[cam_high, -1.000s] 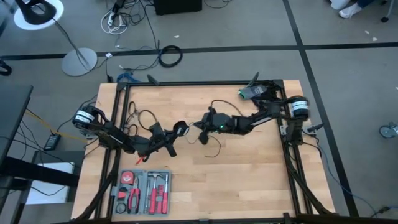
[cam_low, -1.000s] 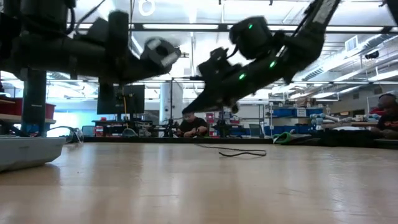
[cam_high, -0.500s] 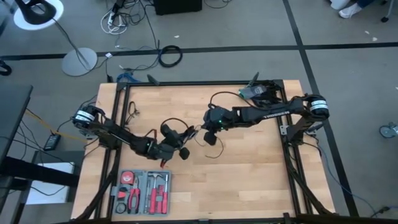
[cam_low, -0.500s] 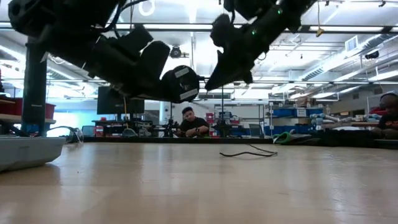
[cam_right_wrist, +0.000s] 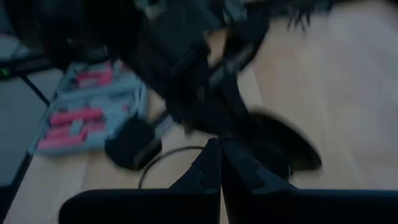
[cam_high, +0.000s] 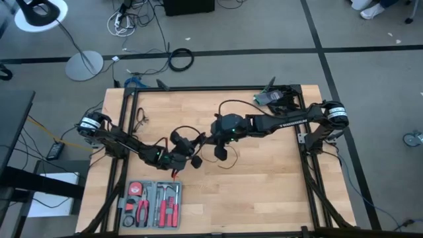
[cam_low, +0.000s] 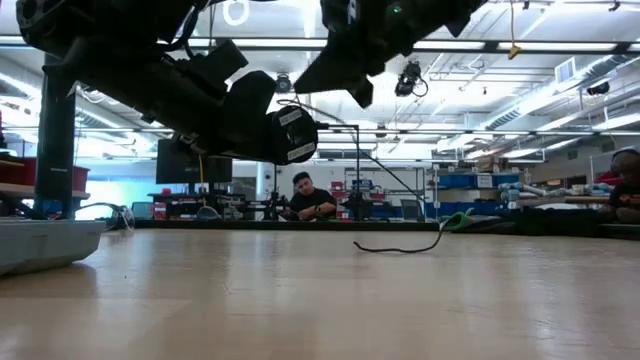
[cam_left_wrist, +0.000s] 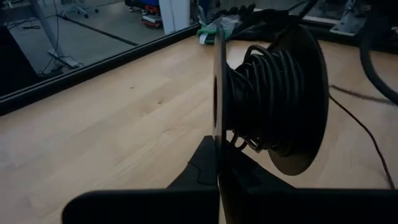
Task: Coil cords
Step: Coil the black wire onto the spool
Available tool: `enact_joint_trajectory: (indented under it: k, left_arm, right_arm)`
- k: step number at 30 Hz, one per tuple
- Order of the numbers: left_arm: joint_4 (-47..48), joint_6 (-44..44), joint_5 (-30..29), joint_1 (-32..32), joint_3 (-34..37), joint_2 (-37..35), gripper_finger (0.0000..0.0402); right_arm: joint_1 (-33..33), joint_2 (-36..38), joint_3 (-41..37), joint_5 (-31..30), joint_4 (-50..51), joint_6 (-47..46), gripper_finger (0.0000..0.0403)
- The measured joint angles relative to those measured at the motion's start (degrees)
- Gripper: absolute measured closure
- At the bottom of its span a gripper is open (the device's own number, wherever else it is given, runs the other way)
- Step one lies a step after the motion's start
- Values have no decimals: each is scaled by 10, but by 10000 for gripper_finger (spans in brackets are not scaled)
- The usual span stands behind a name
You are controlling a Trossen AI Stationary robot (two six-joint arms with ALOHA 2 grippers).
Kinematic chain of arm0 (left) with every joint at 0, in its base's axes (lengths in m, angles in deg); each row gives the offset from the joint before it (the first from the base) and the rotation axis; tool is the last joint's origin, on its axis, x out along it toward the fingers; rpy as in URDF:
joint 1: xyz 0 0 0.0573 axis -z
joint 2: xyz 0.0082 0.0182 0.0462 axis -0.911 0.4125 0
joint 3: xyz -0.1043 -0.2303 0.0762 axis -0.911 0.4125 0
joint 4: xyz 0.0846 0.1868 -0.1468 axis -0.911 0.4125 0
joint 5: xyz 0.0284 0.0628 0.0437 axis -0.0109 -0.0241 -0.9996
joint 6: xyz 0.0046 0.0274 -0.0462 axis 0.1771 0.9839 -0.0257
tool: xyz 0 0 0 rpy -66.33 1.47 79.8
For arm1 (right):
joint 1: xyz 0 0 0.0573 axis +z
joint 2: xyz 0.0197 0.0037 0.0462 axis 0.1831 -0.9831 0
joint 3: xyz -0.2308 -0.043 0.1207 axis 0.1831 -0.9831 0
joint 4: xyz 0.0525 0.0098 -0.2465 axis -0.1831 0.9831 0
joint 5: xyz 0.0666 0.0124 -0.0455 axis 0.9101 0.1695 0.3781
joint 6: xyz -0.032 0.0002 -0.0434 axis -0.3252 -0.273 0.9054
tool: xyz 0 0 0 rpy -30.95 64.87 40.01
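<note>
Two arms meet over the middle of the desk (cam_high: 277,178), both working one cord (cam_high: 228,104). The left gripper (cam_left_wrist: 217,134) has its jaws pressed together on the flange of a black spool (cam_left_wrist: 273,106), held on edge above the wood with many turns already wound round its core. The right gripper (cam_high: 213,132) hangs just beside it, jaws pressed together too; the cord runs up to it, but whether it is pinching the cord itself I cannot tell, since its wrist view is smeared. From the spool the free cord runs down below the arms, and a short tail (cam_low: 400,245) lies on the desk under the arms. A small dark round piece (cam_high: 222,153) shows below the right gripper; I cannot tell whether it rests on the wood or hangs.

The cord looks thin, light and limp: it will sag, kink and slip off a loose turn, so it wants gentle tension, not force. The best hold on it is probably close to the spool, where a short length can be steered onto the core. The spool is stiff and better gripped by its rim, as now. A tool tray (cam_high: 152,203) sits near the desk's front edge, clear of the work.
</note>
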Motion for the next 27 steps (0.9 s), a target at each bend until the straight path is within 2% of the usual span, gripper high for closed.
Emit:
enact_joint_trajectory:
  k: [5, 13, 21, 24, 27]
  left_arm:
    - [-26, 3, 3, -1, 0, 0, 401]
    - [-30, -30, 6, -2, 3, 1, 401]
    - [-47, -33, 3, -2, 3, 0, 401]
    - [-102, -33, 4, -2, 27, 0, 401]
    - [-219, -29, 6, 0, 80, -1, 401]
  right_arm:
    - [1, -54, 1, 2, -75, 17, 403]
    - [4, -100, 1, 1, -97, 52, 384]
    - [25, -105, 0, -72, -53, 90, 349]
    - [35, -105, -9, -103, -63, 99, 343]
    - [45, -104, -45, -129, -104, 101, 343]
